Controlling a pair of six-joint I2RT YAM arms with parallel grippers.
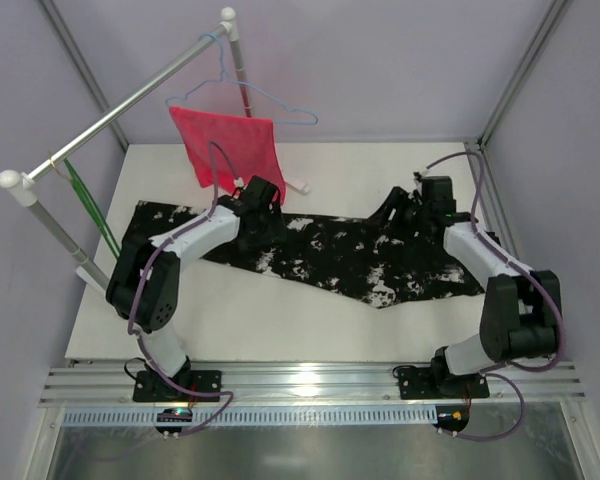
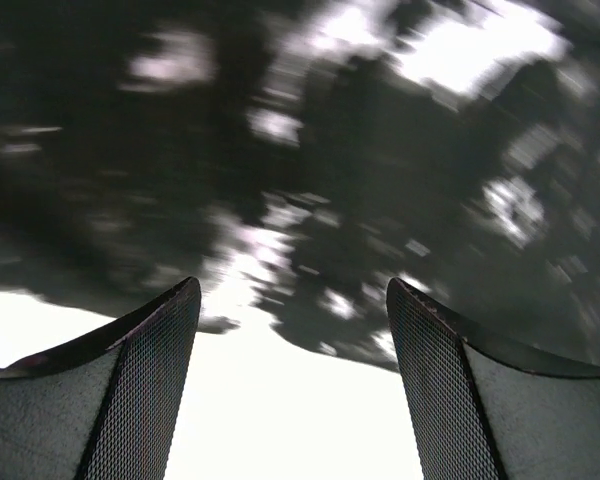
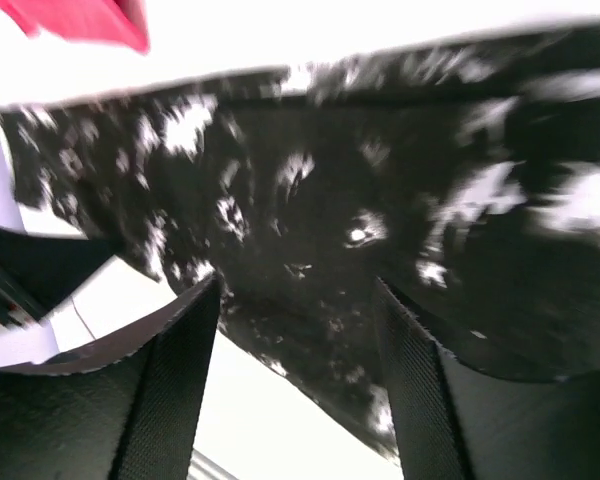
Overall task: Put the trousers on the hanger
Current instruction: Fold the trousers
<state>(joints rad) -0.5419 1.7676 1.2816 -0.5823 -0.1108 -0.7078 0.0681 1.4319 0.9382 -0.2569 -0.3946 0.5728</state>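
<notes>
Top external view showed the thin bright green hanger (image 1: 90, 205) hung at left, well apart from the black, white-splotched fabric trousers (image 1: 350, 258) lying flat on the white table (image 1: 280, 325). Left gripper (image 2: 292, 330) hovered wide over them; right gripper (image 3: 295, 330) seemed spread too, though blurred. Grasping seemed the step in hand; next, both should pinch the cloth edge.

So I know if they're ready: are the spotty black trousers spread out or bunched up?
Spread out. The trousers lie flat and long across the white table, side to side, not heaped in a pile.
</notes>
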